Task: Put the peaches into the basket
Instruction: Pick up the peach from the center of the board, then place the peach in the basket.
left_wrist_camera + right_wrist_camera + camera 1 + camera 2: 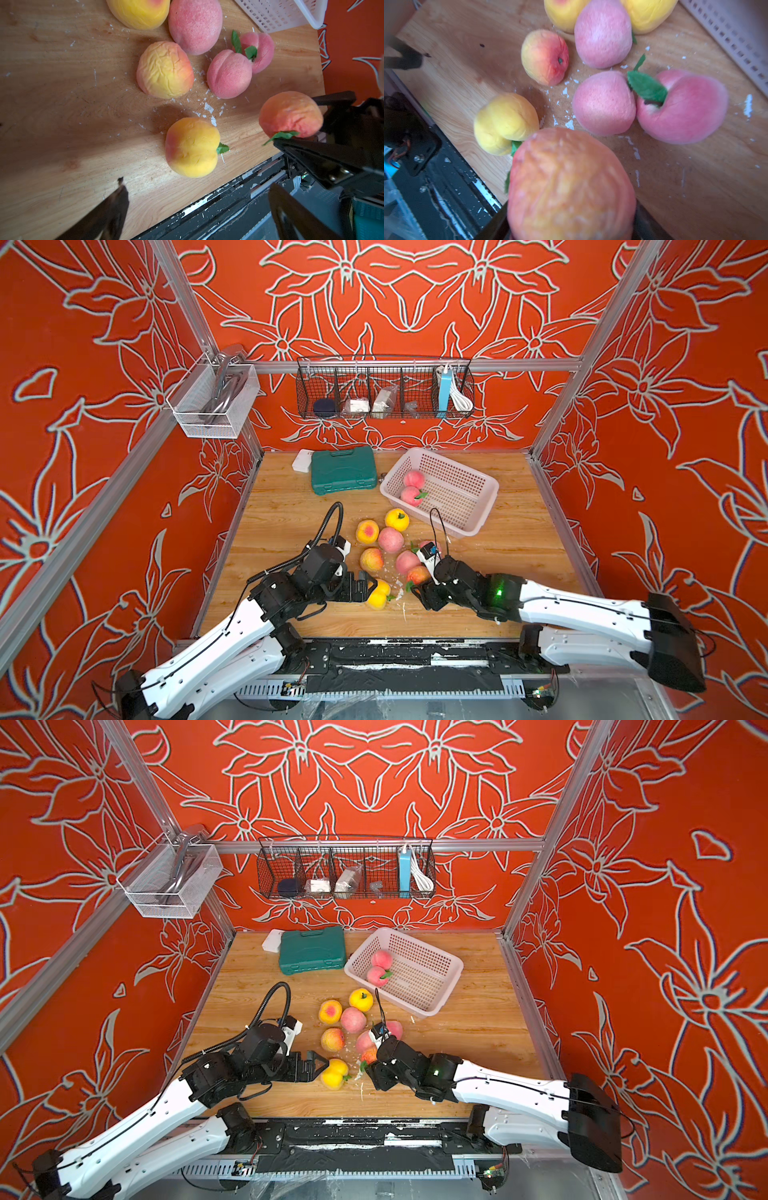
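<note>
Likely light, squashy, wrinkly peaches [390, 540], so squeeze softly across the fat middle: right gripper [415, 581] jaws closed on the orange peach [291, 114], left gripper [326, 1069] jaws wide beside the yellow peach [379, 596], which lies on the surface [291, 531] near the basket [461, 531], robot's side.

Orange peach [291, 114], pink basket [457, 493], red floral walls [395, 302].

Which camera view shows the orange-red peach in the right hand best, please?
The left wrist view: the orange-red peach shows sharp and nearly whole. In the right wrist view it looms close and blurred; in both top views it is small and partly hidden.
</note>
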